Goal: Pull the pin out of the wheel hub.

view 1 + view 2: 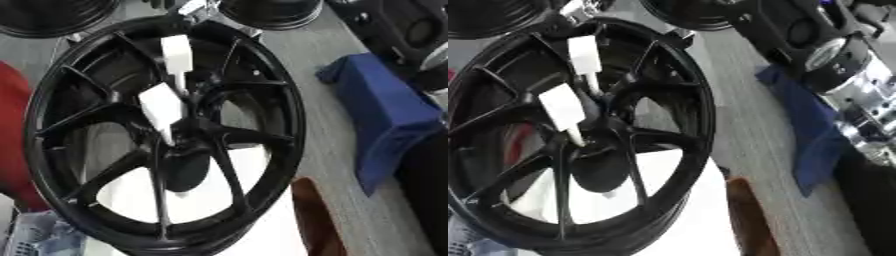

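- Left eye view: a black spoked alloy wheel (166,140) lies on the grey table (324,120); two white block-headed pins (162,107) stand at its hub. No robot hand shows.
- Right eye view: the right arm (842,65) enters, its hand unseen; the pull is likely not begun, and next calls for reaching the hub.

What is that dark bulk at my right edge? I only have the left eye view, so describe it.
Observer: In the right eye view it is the robot's arm, black with a silver joint, above the blue cloth.
Operator: Report whether a hand is on the white pins.
Observer: No hand shows there. In the right eye view the arm's silver parts run down the right edge, apart from the wheel, and the white pins stand untouched.
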Robot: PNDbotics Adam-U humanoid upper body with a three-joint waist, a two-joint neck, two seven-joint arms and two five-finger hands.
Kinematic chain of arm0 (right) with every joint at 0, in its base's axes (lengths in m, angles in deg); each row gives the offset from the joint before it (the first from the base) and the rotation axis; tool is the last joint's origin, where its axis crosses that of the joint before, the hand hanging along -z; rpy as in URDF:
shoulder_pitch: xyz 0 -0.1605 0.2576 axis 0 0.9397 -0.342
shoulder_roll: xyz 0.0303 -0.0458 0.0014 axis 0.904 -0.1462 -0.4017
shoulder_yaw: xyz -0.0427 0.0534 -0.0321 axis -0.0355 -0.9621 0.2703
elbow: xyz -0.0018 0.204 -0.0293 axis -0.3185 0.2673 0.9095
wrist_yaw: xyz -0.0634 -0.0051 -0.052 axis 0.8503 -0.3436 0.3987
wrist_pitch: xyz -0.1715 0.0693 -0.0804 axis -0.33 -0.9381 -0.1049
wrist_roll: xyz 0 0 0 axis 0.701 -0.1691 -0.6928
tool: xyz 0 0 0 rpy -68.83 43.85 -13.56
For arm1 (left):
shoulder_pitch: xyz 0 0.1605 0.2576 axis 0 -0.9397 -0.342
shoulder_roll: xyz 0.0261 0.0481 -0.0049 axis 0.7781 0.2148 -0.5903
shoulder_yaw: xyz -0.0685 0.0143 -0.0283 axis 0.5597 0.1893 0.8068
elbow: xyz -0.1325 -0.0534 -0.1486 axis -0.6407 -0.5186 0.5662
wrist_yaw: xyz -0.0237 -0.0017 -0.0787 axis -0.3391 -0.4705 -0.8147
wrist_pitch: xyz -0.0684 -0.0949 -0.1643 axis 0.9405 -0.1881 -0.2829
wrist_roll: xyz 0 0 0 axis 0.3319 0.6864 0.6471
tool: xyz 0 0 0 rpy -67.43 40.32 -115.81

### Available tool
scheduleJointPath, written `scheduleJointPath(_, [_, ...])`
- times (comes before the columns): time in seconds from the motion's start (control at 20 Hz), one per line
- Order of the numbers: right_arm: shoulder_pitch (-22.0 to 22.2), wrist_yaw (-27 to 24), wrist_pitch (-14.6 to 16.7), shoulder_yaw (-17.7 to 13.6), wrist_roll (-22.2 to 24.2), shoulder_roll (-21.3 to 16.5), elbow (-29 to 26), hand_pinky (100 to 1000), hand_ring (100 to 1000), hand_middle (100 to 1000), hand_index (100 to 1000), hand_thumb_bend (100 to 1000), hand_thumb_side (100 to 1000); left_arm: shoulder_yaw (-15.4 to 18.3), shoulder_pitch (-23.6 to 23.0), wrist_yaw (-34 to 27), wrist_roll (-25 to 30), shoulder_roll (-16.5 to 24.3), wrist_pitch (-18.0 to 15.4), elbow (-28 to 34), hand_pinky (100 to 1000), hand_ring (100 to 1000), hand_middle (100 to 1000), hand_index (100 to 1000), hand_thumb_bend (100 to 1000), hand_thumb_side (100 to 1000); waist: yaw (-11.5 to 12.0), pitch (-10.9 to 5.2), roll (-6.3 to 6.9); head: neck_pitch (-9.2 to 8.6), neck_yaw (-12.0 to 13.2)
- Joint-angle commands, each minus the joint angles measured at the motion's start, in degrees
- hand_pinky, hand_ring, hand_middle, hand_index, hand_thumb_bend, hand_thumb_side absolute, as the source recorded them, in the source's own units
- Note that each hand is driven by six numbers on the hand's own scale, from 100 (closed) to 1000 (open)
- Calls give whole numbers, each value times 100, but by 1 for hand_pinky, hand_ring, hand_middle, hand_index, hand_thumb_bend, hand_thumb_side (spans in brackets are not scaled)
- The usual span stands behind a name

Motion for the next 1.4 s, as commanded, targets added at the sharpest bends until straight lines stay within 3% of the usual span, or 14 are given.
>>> scheduleJointPath(0.05, [-82,379,23,-42,1,-141,-303,903,836,789,851,496,550,73,16,-1,-15,150,8,47,754,652,595,716,346,660,-5,-174,20,-34,-31])
scheduleJointPath(0.75, [14,924,134,145,4,249,-125,900,835,786,850,509,546,93,-60,3,-29,146,12,18,755,651,594,716,345,663,-68,-141,54,-70,13])
scheduleJointPath(1.4, [122,1875,85,126,-351,702,323,894,836,784,850,525,533,93,-44,0,-43,120,23,7,755,650,593,716,347,662,-42,-118,68,-40,14])
